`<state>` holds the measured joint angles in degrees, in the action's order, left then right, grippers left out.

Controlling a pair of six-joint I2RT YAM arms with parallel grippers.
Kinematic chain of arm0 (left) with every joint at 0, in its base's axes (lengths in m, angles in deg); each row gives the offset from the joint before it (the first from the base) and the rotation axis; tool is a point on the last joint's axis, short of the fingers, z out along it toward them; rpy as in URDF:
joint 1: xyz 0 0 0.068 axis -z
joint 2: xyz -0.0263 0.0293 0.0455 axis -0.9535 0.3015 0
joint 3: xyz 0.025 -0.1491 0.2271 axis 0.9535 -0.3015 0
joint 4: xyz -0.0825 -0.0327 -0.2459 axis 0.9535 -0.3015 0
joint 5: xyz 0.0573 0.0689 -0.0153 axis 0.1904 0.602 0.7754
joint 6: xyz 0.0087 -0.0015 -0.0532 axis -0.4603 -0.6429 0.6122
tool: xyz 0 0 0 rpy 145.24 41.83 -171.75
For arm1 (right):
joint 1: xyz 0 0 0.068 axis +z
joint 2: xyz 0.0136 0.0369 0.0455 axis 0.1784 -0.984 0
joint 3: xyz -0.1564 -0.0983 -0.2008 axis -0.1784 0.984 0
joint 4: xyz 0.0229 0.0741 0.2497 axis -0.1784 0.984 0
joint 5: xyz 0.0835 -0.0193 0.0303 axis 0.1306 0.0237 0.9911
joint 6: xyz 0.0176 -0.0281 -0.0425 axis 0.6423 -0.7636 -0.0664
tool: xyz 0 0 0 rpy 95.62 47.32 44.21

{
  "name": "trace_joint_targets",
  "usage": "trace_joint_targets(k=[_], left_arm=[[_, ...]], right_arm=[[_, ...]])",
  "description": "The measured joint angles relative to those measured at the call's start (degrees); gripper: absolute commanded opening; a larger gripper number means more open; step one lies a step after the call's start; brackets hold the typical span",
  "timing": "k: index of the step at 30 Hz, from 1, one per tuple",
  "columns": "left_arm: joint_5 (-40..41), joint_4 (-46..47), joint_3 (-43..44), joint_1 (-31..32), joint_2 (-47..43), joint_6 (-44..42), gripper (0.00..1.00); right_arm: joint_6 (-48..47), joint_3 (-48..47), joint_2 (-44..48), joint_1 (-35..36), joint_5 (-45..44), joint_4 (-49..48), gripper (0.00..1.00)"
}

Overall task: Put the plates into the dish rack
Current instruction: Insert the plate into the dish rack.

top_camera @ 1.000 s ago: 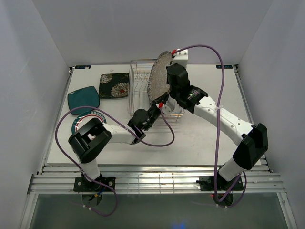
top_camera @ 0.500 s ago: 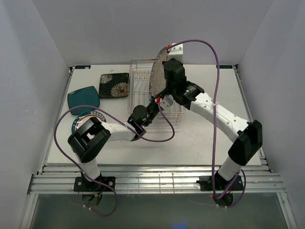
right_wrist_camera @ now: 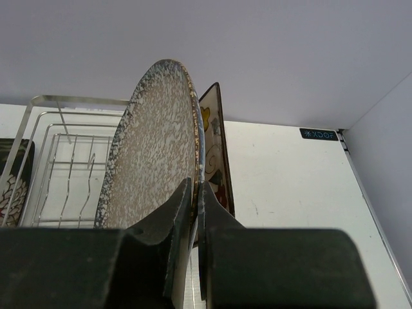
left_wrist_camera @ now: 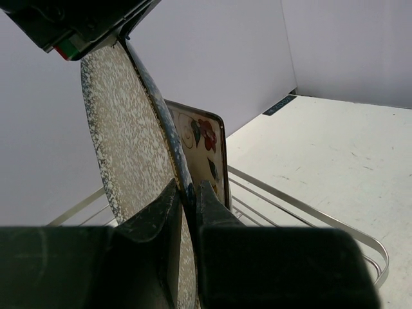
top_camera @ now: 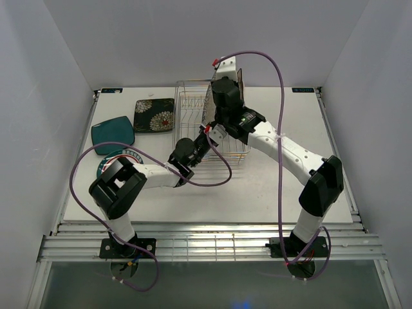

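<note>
Grey speckled plate (right_wrist_camera: 158, 148) goes from tilted to near-upright over the dish rack (top_camera: 185, 122), upper centre of the top view, with left hand (left_wrist_camera: 187, 196) and right hand (right_wrist_camera: 195, 193) both clamped on its rim — slotting beside the cream square plate (right_wrist_camera: 212, 148) looks imminent.

Right gripper (right_wrist_camera: 195, 187): both fingers pinch the lower rim of the speckled plate (right_wrist_camera: 154, 141), no gap visible beside the rim. The plate stands on edge, leaning slightly left, its grey face to the left. Square plate (right_wrist_camera: 212, 145), cream with floral print and dark edge, stands upright just to its right; contact between them unclear. Rack (right_wrist_camera: 67, 164) wires lie behind, at left. Black plate (right_wrist_camera: 9, 183) sits at the far left edge. White table (right_wrist_camera: 290, 187) is at right.
</note>
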<state>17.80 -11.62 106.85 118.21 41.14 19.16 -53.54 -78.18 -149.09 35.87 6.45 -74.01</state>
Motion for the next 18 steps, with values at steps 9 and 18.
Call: trace_joint_targets(k=[9,18], left_arm=[[-1.92,0.83,0.31,-1.38,-0.37,2.75,0.0],[-4.24,1.38,0.63,-3.48,-0.59,7.32,0.0]], right_arm=[[-1.2,-2.69,-1.4,0.28,-0.55,-0.11,0.08],[-2.34,-4.59,-2.62,0.35,-0.52,-0.59,0.08]])
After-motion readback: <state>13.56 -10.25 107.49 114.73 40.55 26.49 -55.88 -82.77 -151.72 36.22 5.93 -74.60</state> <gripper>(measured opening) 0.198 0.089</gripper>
